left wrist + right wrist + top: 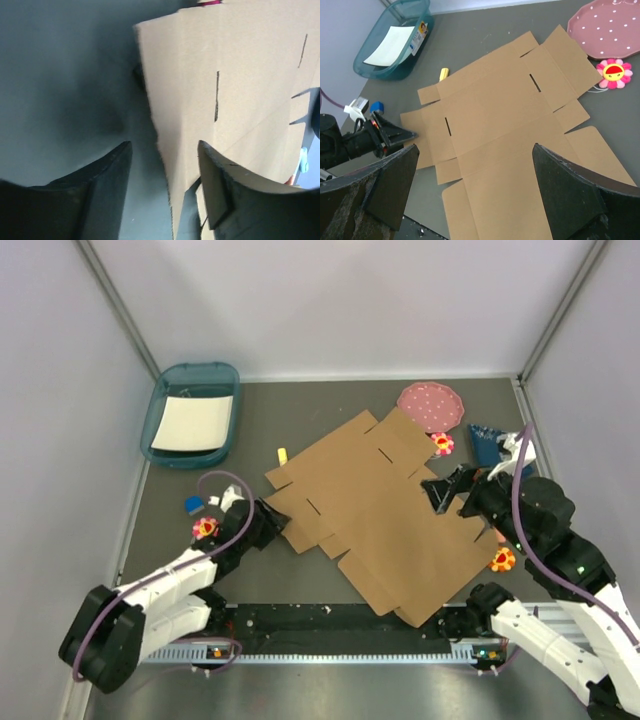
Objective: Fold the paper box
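Left gripper [164, 150]: jaws about half open, holding nothing. They straddle the near-left edge of the paper box [380, 510], with one finger over the cardboard and one over the bare table [300, 410].

Right gripper [475, 150]: jaws wide open and empty, hovering above the sheet's right side.

The box lies unfolded and flat at mid-table, skewed to the table edges.

I judge the box light, stiff within each panel, and inclined to hinge at its score lines. It would slide if pushed. I would take hold of an outer flap edge, since the flat centre offers no grip.

Count:
- One cardboard sheet.
- One blue block [193, 504].
- One yellow piece [282, 454].
- Three flower toys [441, 443].
- One pink dotted plate [430, 405].
- One teal tray [160, 405], holding one white sheet [195, 422].
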You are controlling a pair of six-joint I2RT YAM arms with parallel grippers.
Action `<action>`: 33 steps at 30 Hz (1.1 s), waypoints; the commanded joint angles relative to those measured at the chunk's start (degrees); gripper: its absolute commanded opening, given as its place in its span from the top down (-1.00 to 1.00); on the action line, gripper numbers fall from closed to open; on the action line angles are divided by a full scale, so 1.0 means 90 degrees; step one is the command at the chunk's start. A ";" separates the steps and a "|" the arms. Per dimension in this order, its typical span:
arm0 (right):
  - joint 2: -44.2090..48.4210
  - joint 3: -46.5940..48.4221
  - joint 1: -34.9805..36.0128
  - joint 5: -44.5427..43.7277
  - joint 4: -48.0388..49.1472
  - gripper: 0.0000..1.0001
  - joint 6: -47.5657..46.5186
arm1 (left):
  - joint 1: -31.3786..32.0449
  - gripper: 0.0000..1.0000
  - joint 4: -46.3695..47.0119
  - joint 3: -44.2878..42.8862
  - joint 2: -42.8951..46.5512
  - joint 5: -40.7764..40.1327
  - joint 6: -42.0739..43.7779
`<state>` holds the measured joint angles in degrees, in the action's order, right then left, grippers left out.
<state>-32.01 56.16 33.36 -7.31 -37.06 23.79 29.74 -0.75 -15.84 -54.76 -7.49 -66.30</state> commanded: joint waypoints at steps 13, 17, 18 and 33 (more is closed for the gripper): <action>0.0100 0.0380 0.0023 -0.0115 0.0143 -0.94 -0.0084 | -0.0500 1.00 0.0282 -0.2014 0.0166 0.1345 0.1934; 0.0012 0.0771 0.0023 -0.0340 0.0094 -0.94 -0.0280 | -0.1564 1.00 -0.0421 -0.3823 -0.0291 0.3192 0.2659; -0.0008 0.0897 0.0023 -0.0340 0.0094 -0.94 -0.0329 | -0.1846 1.00 -0.0646 -0.4252 -0.0679 0.3582 0.2795; 0.0187 0.1308 0.0014 -0.0047 -0.0052 -0.94 -0.0309 | -0.2161 1.00 0.0219 -0.6697 -0.1338 0.8282 0.1625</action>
<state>-30.96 64.55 33.36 -8.75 -37.78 22.04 10.17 -8.82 -73.58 -71.57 56.29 -45.43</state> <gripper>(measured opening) 0.974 0.022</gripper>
